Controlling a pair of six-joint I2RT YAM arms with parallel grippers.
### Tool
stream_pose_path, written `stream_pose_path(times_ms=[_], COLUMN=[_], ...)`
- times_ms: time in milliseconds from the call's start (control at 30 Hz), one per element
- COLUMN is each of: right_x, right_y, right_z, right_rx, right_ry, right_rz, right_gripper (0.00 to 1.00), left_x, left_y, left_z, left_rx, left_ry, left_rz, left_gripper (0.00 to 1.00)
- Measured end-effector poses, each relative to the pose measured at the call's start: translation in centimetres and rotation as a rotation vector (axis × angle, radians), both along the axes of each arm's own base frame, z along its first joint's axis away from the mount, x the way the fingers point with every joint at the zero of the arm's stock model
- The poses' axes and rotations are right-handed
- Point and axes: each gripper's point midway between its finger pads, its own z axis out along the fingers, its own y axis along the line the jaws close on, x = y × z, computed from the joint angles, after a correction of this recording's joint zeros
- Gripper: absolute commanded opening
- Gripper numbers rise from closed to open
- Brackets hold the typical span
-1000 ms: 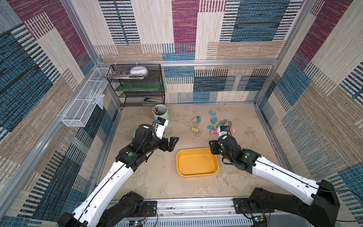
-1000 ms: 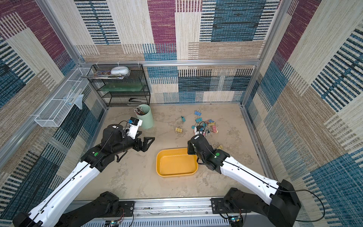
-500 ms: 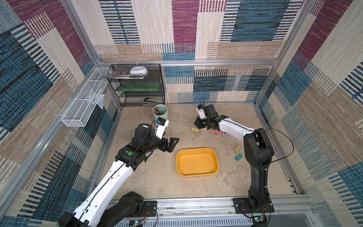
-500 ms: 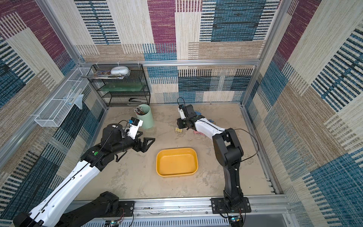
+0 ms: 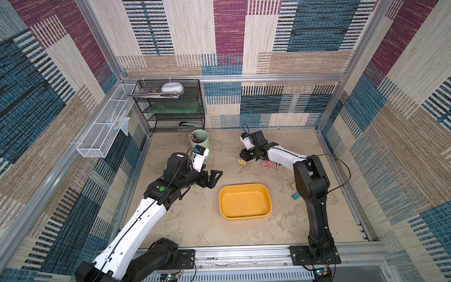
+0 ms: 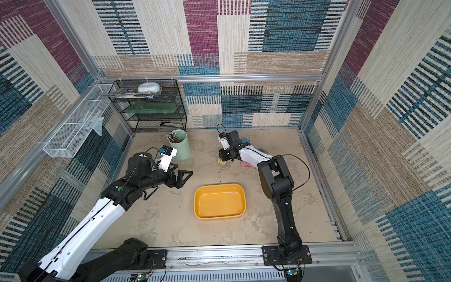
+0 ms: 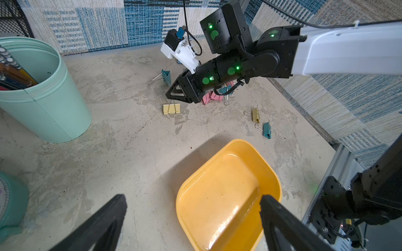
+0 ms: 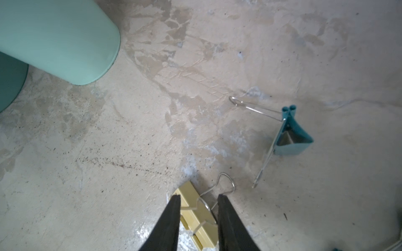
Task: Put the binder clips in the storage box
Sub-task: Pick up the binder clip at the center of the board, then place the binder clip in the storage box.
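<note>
Since the yellow binder clip (image 7: 171,108), lying toward the desk's (image 5: 195,219) far edge, looks light, stiff and slick, the right gripper (image 8: 199,197) holds part-open jaws astride its wire handle (image 8: 225,173), probably the surest hold, while the left gripper (image 5: 212,179) hangs wide open near the storage box (image 5: 244,185) mid-desk.

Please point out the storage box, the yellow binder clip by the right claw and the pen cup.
storage box (image 5: 245,202): top view, bare floor.
yellow binder clip (image 7: 171,108): left wrist view, body.
pen cup (image 6: 183,149): top view, outer wall.

Behind storage box (image 5: 244,185) lie binder clips (image 5: 268,164), seemingly piled.
</note>
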Motion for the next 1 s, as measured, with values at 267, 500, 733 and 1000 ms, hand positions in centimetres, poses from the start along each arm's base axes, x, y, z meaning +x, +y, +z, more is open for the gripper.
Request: stream_pose_path(times_ms=[267,500,733,1000], right_x=[-1.7,-4.9,-13.1,-23.2], right_y=[0.1,-0.4,-1.2,-0.3], right_z=[0.7,5.2,12.3,12.3], right_rx=[0.035,0.145,0.335,0.487], right_ry=[0.019,0.009,-0.071,-0.014], right_rz=[0.026,0.008,-0.062,-0.135], right_gripper=[0.04,0.0,0.0,0.0], left_x=[0.1,0.1,-0.1,-1.2], left_y=[0.1,0.1,0.0,-1.3], left_z=[0.0,-0.1,0.0,0.3], left_rx=[-0.005,-0.007,-0.014,-0.07], left_ry=[0.007,0.01,0.011,-0.001], left_rz=[0.006,0.01,-0.003,-0.095], left_gripper=[1.0,1.0,1.0,1.0])
